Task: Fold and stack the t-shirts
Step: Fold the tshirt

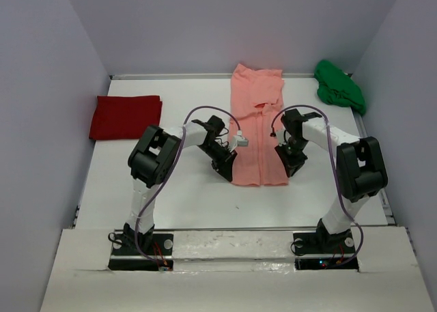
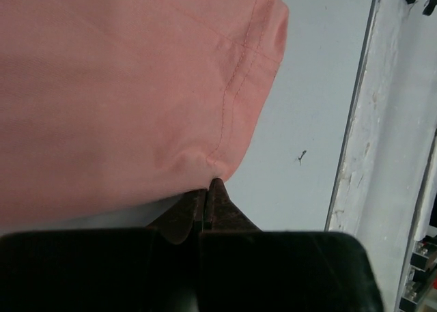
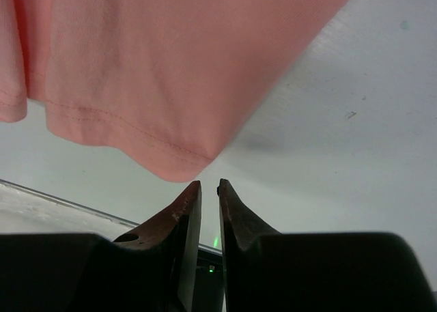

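Salmon-pink shirt [image 1: 256, 131] lies as a long strip mid-desk; both claws sit at its near end.
Left claw [image 2: 207, 188] is clenched, its tips pinching the puckered hem at the strip's near-left corner; right claw [image 3: 209, 186] is released, fingers almost together with a slim gap, nothing between them, tips just short of the near-right corner; the strip runs from the far edge of the desk [image 1: 191, 196] toward the arms; deep red shirt [image 1: 126, 117] lies folded flat at the left; bright green shirt [image 1: 339, 87] is bunched in the far-right corner.
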Controlling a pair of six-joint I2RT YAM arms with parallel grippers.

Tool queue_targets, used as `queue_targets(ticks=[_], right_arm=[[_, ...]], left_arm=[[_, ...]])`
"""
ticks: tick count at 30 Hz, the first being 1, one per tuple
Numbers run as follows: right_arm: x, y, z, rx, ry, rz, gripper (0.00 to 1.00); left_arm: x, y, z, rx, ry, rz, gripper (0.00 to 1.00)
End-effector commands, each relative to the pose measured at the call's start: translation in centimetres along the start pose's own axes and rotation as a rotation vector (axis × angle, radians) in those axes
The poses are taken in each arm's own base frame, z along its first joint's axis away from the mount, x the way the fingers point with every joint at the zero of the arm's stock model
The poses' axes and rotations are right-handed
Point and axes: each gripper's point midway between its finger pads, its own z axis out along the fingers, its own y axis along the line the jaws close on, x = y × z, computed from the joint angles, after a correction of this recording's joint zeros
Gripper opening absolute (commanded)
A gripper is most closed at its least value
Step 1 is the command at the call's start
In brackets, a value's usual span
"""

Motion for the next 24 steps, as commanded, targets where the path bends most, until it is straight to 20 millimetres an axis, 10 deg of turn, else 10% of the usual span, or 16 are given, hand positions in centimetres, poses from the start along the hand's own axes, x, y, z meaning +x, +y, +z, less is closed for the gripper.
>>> queue_targets(ticks=[1,11,24], right_arm=[[0.1,0.5,-1.0,-0.045,0.028,-0.024,0.23],[2.2,1.6,0.9,-0.144,0.145,-0.05,0.34],[-0.1,2.0,2.5,-0.196,0.133,-0.024,0.42]], left_arm=[[0.0,1.1,-1.2,-0.136,0.022,0.087,0.0],[-0.5,0.6,-2.2,-0.176,0.005,0.127,0.02],[-0.5,0.4,-2.5,-0.182,0.004,0.142,0.02]])
